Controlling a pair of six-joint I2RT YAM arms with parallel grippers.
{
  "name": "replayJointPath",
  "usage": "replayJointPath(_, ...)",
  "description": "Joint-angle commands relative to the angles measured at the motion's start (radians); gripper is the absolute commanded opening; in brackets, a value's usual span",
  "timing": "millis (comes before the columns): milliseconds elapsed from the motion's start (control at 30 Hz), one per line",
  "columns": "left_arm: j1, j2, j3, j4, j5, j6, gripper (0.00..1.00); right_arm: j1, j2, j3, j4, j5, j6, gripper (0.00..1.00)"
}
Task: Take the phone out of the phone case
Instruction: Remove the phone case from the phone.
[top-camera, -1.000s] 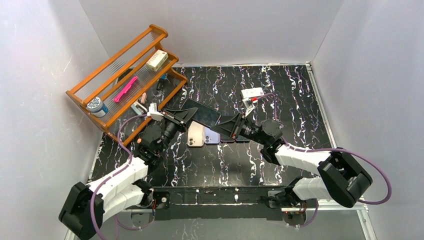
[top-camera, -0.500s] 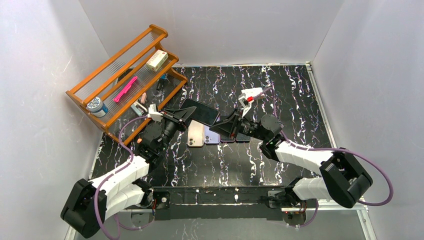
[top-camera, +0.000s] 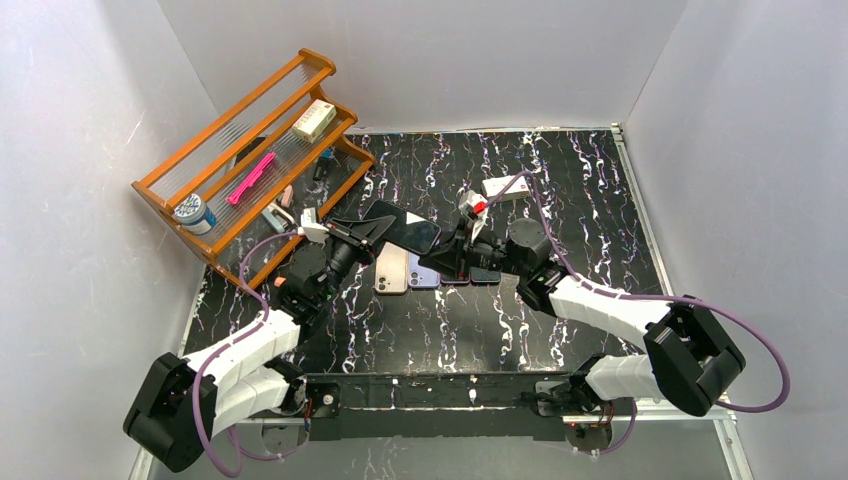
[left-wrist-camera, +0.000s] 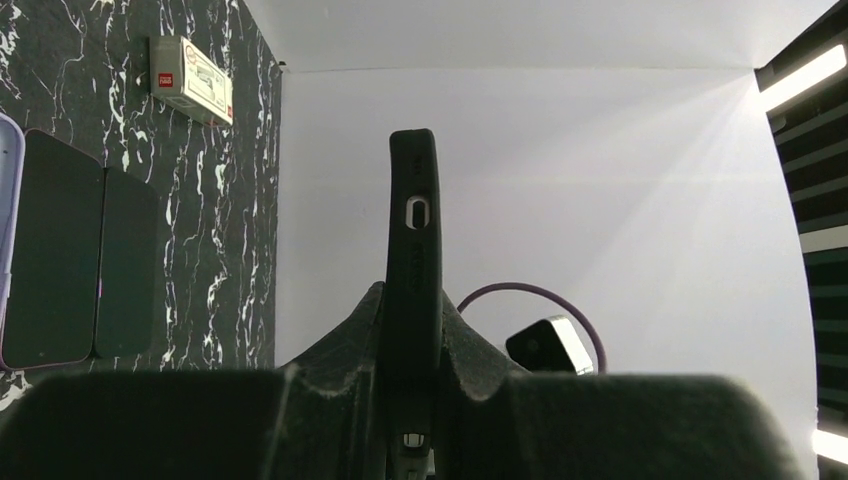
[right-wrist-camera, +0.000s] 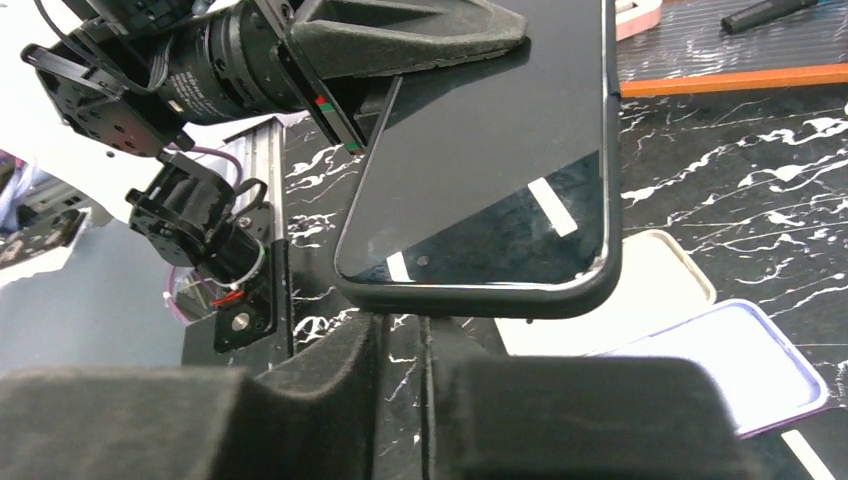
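Note:
A phone in a black case (top-camera: 405, 228) is held off the table at mid-left, tilted. My left gripper (top-camera: 372, 232) is shut on its near end. In the left wrist view the case (left-wrist-camera: 413, 230) stands edge-on between my fingers (left-wrist-camera: 355, 345). In the right wrist view the phone's dark screen (right-wrist-camera: 500, 170) fills the top, with the left gripper's finger (right-wrist-camera: 400, 35) on it. My right gripper (top-camera: 452, 252) sits at the phone's free end. Its jaws (right-wrist-camera: 405, 325) are almost together and empty, just below the case's rounded end edge.
A beige phone (top-camera: 392, 268), a purple phone (top-camera: 422, 270) and dark phones (top-camera: 470, 272) lie in a row under the held phone. A white box (top-camera: 505, 187) lies behind them. A wooden rack (top-camera: 250, 150) with small items stands at the back left.
My right gripper has stayed near the free end of the held phone, and its wrist has turned. The left gripper has kept hold of the phone, almost still.

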Motion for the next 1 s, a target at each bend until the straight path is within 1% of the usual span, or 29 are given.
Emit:
replayJointPath(0, -0.008, -0.009, 0.027, 0.055, 0.071, 0.049, 0.00, -0.013, -0.045, -0.033, 0.104, 0.016, 0.086, 0.32)
replayJointPath(67, -0.008, -0.007, 0.029, 0.057, 0.071, 0.064, 0.00, -0.013, -0.055, -0.065, 0.168, 0.021, 0.172, 0.42)
replayJointPath(133, -0.008, -0.008, 0.031, 0.058, 0.071, 0.072, 0.00, -0.013, -0.060, -0.081, 0.209, 0.035, 0.245, 0.49)
replayJointPath(267, -0.008, -0.011, 0.030, 0.060, 0.074, 0.079, 0.00, -0.015, -0.059, -0.102, 0.298, 0.061, 0.375, 0.58)
replayJointPath(333, -0.008, -0.015, 0.028, 0.063, 0.078, 0.081, 0.00, -0.015, -0.052, -0.106, 0.340, 0.069, 0.423, 0.64)
replayJointPath(400, -0.008, -0.018, 0.028, 0.064, 0.082, 0.086, 0.00, -0.018, -0.043, -0.110, 0.380, 0.083, 0.467, 0.66)
replayJointPath(467, -0.008, -0.021, 0.029, 0.065, 0.088, 0.090, 0.00, -0.022, -0.035, -0.119, 0.412, 0.109, 0.503, 0.66)
replayJointPath(600, -0.008, -0.027, 0.029, 0.070, 0.100, 0.094, 0.00, -0.031, -0.021, -0.139, 0.443, 0.162, 0.550, 0.61)
replayJointPath(767, -0.008, -0.033, 0.029, 0.077, 0.114, 0.094, 0.00, -0.046, 0.020, -0.150, 0.513, 0.158, 0.607, 0.55)
replayJointPath(967, -0.008, -0.025, 0.039, 0.078, 0.125, 0.090, 0.00, -0.047, 0.061, -0.125, 0.533, 0.083, 0.567, 0.38)
